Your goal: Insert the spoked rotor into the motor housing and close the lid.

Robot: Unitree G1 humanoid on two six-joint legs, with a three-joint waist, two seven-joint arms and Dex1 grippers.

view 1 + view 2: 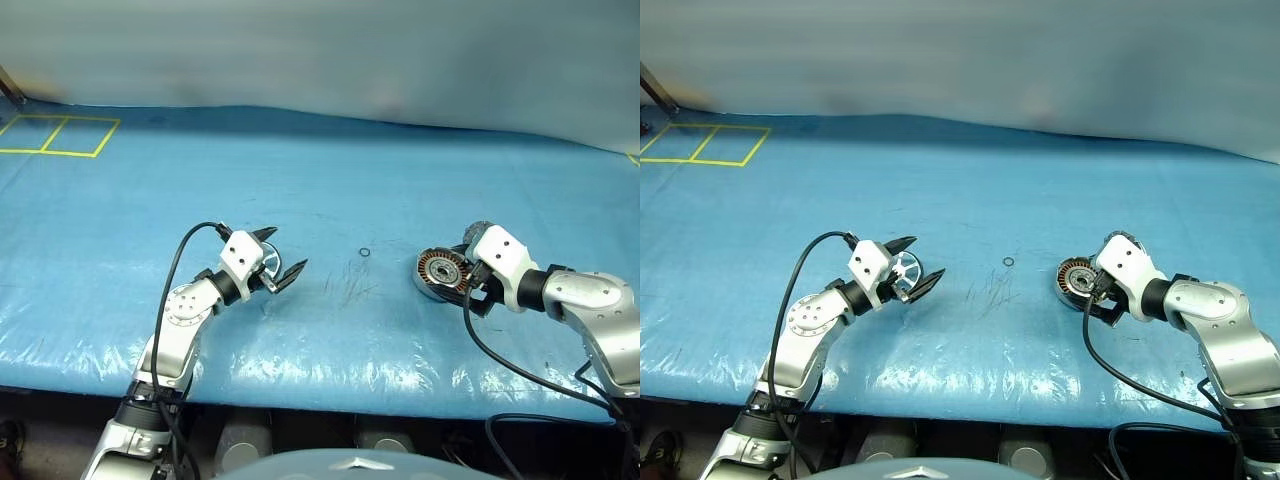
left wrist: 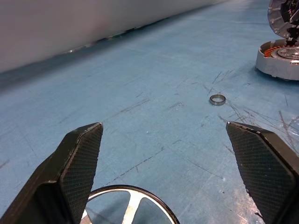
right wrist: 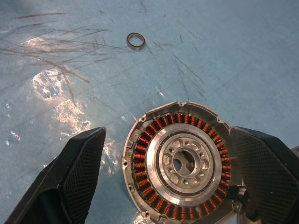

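Both pairs of fingers stand wide and hold nothing. In the head views the left gripper (image 1: 278,255) hovers over the spoked rotor (image 1: 906,273), which lies flat on the blue table cover (image 1: 330,180) at the near left, so the spread fingers look set to close on its rim. Well to the right, the right gripper (image 1: 1098,300) hangs at the motor housing (image 1: 441,270), whose copper windings face up; the lid (image 1: 476,231) rises behind it at the far edge, probably swung open to leave the cup free for the rotor. A small ring (image 1: 365,252) lies loose between the two. The left wrist view shows the rotor's shiny rim and spokes just below the left fingers (image 2: 81,161), with the housing far off. The right wrist view looks straight down into the housing (image 3: 182,161), bracketed by the right fingers (image 3: 79,168), perhaps to steady it.
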